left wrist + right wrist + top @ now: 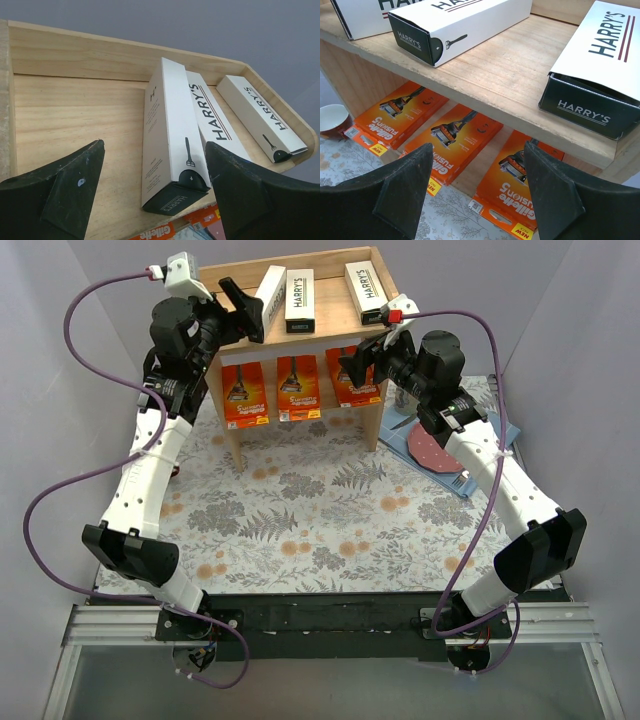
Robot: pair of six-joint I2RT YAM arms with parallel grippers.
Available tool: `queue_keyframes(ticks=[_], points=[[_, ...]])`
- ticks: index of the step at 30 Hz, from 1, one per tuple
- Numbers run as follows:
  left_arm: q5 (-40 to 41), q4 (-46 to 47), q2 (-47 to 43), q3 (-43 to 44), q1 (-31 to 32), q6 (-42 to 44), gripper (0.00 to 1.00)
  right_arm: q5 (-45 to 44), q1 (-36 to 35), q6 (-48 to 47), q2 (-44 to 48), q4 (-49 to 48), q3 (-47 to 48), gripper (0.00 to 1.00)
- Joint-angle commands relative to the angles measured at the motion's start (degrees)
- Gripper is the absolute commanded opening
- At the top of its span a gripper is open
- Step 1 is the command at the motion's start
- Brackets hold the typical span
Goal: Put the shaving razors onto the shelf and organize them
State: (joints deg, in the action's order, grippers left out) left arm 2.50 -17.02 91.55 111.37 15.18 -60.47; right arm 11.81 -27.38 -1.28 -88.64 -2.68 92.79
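The wooden shelf (330, 302) stands at the back of the table. Its top tier (75, 115) holds three white HARRY'S boxes. The left box (167, 135) stands tilted on a long edge against the middle box (212, 117); the right box (260, 117) lies flat. My left gripper (155, 145) is open at the left box's near end, with a gap beside its left finger (70, 190). Three orange razor packs (400, 112) (455, 137) (525, 190) lean on the lower tier. My right gripper (479, 146) hangs open before them, holding nothing.
A floral cloth (300, 520) covers the table. A pinkish plate (435, 452) lies on a blue mat (500, 435) right of the shelf. A red-brown bowl (332, 120) sits on the table left of the shelf's leg.
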Motion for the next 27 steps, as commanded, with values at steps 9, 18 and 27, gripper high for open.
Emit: queue_keyframes(ticks=[9,18,27], points=[[-3.3,0.3,-0.4,3.6,1.9,10.1,0.84,0.9,0.2,0.2,1.1,-1.1,0.5,0.80],[9.9,-0.6,-0.2,1.3,7.8,18.9,0.81,1.0,0.2,0.1,1.2,-1.2,0.1,0.80],[13.5,-2.2,-1.4,-1.9,7.9,18.5,0.66,0.6,0.2,-0.2,1.5,-1.2,-0.2,0.80]])
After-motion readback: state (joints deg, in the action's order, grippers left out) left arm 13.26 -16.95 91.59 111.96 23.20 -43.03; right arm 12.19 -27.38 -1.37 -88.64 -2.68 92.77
